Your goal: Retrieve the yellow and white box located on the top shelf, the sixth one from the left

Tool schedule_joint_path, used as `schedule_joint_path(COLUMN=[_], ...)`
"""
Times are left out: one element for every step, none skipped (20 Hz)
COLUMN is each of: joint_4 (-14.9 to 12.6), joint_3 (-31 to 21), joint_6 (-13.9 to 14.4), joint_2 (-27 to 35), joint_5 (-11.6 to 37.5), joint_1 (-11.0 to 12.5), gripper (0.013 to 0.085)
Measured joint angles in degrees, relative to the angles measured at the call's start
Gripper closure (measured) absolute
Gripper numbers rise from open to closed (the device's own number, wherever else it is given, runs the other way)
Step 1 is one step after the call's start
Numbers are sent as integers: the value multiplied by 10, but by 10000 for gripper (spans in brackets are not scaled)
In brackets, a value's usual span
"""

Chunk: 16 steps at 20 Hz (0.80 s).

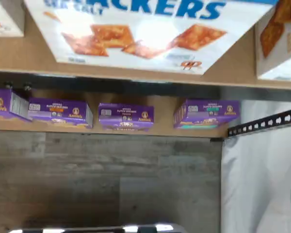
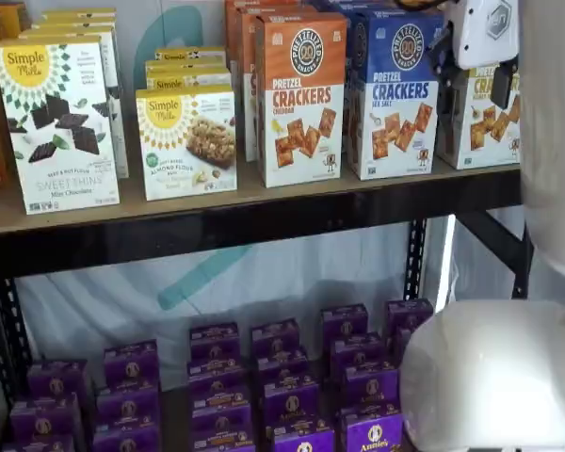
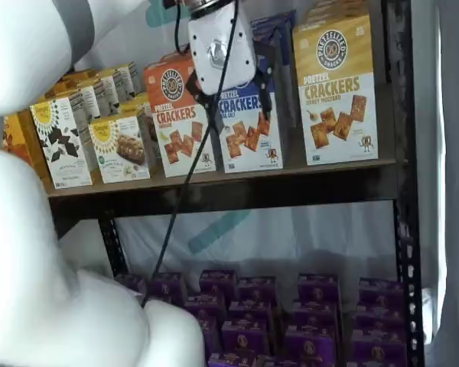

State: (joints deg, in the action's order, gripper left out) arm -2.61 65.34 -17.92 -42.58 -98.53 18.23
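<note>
The yellow and white box (image 3: pixel 336 92) stands on the top shelf (image 3: pixel 214 182) at the right end of the row, next to a blue-topped Pretzel Crackers carton (image 3: pixel 245 134). In a shelf view the yellow and white box (image 2: pixel 480 127) is partly hidden behind my gripper (image 2: pixel 473 85). My gripper (image 3: pixel 233 103) hangs in front of the blue-topped carton, left of the yellow and white box. Its black fingers stand apart with a gap and hold nothing. The wrist view shows the blue-topped carton (image 1: pixel 140 34) close up on the shelf board (image 1: pixel 34 58).
An orange-topped Pretzel Crackers carton (image 2: pixel 299 99) and white Simple Mills boxes (image 2: pixel 61 122) stand further left. Purple Annie's boxes (image 2: pixel 282 377) fill the lower shelf. The white arm (image 2: pixel 499 367) bulks in front. A black upright (image 3: pixel 402 229) bounds the shelf on the right.
</note>
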Motion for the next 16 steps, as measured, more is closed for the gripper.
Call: schedule_joint_path(joint_4=[4, 11, 16, 21, 28, 33, 38, 43, 46, 52, 60, 68, 74, 78, 82, 85], joint_3=[2, 5, 8, 11, 15, 18, 21, 25, 29, 33, 38, 42, 46, 51, 56, 60], joint_6=[-6, -15, -22, -31, -41, -50, -58, -66, -73, -80, -90, -99, -106, -113, -120, -125], joint_2=[4, 9, 13, 18, 24, 29, 34, 39, 43, 48, 54, 60, 64, 70, 75, 79], joint_5=[4, 10, 13, 17, 23, 28, 32, 36, 39, 42, 47, 51, 54, 58, 60, 63], joint_1=[7, 18, 27, 36, 48, 58, 66, 75, 83, 91, 102, 112, 120, 128, 135, 140], gripper=[130, 130, 130, 130, 130, 130, 130, 130, 130, 130, 130, 130, 130, 130, 130, 130])
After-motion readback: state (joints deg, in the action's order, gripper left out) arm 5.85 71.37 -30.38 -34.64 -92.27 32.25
